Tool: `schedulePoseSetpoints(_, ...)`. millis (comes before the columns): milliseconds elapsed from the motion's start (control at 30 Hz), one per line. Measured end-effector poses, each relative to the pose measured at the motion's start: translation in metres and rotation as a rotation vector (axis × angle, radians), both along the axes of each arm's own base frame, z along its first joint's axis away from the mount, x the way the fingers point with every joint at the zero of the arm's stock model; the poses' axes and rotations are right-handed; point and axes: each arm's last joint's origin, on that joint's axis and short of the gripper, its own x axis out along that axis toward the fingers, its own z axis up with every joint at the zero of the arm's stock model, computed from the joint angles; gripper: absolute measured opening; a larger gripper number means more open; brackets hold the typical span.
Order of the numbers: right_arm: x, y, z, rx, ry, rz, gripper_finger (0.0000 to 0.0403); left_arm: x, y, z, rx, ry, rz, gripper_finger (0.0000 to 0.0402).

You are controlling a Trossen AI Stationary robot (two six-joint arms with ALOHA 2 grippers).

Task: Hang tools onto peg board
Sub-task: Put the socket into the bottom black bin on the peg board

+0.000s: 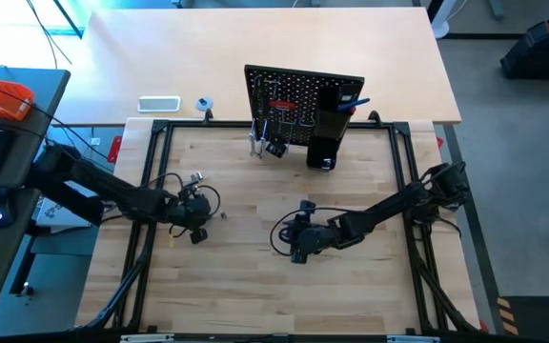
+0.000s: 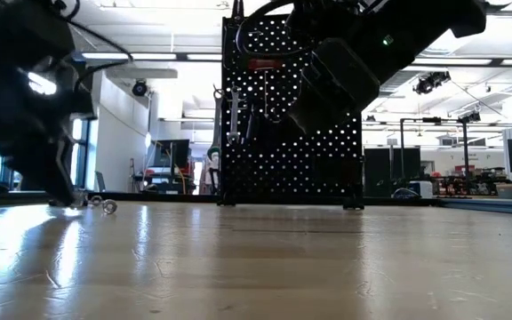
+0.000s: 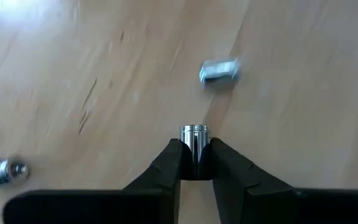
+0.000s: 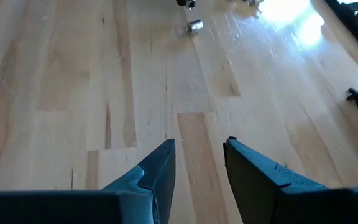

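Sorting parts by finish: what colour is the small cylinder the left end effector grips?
Shiny silver cylinder, clearest in the left wrist view.

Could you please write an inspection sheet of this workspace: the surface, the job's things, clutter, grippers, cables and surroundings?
Surface: light wooden table, bare in front.
Job's things: peg board upright at the far edge, several tools hanging on it; small silver cylinder held between the fingers; a second silver piece lies loose beyond it, another silver part to the side.
Clutter: a small white tray and a small roll on the far part of the table.
Grippers: left gripper low over the table, shut on the cylinder; right gripper open, empty, above bare wood.
Cables: black loops beside both wrists.
Surroundings: desk with an orange object on the left; workshop room behind.
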Motion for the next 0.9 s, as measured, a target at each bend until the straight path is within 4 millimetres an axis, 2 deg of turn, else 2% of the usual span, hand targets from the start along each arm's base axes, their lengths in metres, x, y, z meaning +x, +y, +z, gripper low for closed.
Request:
schedulePoseSetpoints(300, 0.007, 0.006, 0.011, -0.105, -0.095, 0.115, 0.0135, 0.008, -0.002, 0.035, -0.093, -0.352, 0.001, 0.0049)
schedulePoseSetpoints(500, 0.011, 0.016, 0.023, -0.245, -0.192, 0.225, 0.0135, 0.025, -0.008, 0.060, -0.170, -0.648, -0.043, 0.0049)
schedulePoseSetpoints(633, 0.013, 0.025, 0.035, -0.386, -0.279, 0.231, 0.0135, 0.036, -0.012, 0.077, -0.187, -0.850, -0.072, 0.0049)
schedulePoseSetpoints(800, 0.012, 0.033, 0.049, -0.567, -0.352, 0.216, 0.0135, 0.048, -0.015, 0.086, -0.181, -1.014, -0.097, 0.0049)
schedulePoseSetpoints(900, 0.012, 0.034, 0.054, -0.627, -0.374, 0.233, 0.0136, 0.057, -0.018, 0.083, -0.196, -1.056, -0.117, 0.0049)
